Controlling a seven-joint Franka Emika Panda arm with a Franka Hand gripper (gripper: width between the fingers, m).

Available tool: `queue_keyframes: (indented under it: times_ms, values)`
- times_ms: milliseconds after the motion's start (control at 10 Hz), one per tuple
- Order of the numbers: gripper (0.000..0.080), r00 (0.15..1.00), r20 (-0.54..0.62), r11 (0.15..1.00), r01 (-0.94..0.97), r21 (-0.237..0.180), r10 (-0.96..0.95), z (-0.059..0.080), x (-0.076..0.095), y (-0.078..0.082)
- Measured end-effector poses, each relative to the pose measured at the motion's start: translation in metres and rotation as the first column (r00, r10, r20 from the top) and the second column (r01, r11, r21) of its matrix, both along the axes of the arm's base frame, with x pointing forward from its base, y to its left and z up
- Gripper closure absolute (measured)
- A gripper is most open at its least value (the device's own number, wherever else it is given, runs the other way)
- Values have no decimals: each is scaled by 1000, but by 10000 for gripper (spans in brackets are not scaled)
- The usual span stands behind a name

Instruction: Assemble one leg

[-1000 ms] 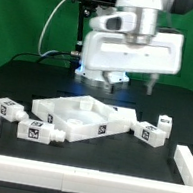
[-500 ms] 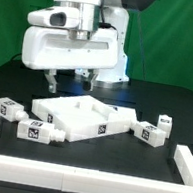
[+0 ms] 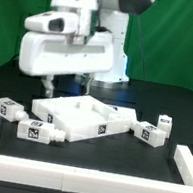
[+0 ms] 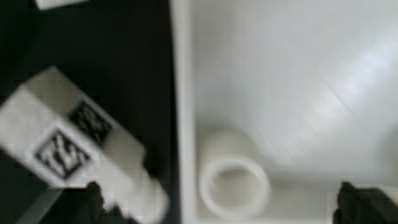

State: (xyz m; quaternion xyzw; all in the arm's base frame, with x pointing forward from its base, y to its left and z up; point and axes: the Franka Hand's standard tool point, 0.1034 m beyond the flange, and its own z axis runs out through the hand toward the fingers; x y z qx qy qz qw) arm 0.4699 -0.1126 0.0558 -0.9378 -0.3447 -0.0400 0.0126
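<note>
My gripper (image 3: 65, 82) hangs open and empty above the table, just behind the left back corner of the large white square panel (image 3: 81, 116). Two legs, small white blocks with black-and-white tags, lie to the exterior view's left of the panel (image 3: 6, 109) (image 3: 30, 130). Two more lie to its right (image 3: 149, 134) (image 3: 164, 122). In the wrist view a tagged leg (image 4: 71, 140) lies on the black table beside the panel's edge. The panel (image 4: 302, 90) there shows a round socket (image 4: 231, 184). My gripper (image 4: 222, 200) straddles that edge, with both dark fingertips (image 4: 82, 196) apart.
A low white rail (image 3: 85, 154) runs along the front of the black table and turns up both sides. The arm's base (image 3: 110, 46) stands behind the panel. A dark cable hangs at the back right.
My gripper has moved from above the back of the panel toward the exterior view's left and is still moving. It stays open and empty. The parts have not moved.
</note>
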Motion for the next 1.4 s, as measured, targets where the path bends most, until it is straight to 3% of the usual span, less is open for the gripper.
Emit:
queue_keyframes:
  times_ms: [200, 700, 1100, 1300, 1400]
  values:
    - [151, 999, -18, 1000, 27, -10, -27, -23, 0, -10]
    - [151, 998, -27, 999, 51, -7, -51, -26, -1, -6]
    - [151, 997, 30, 997, 69, -36, -68, -31, 3, -10]
    - [416, 997, 30, 997, 69, -36, -68, -31, 3, -10]
    - [416, 997, 30, 997, 69, -36, -68, -31, 3, -10]
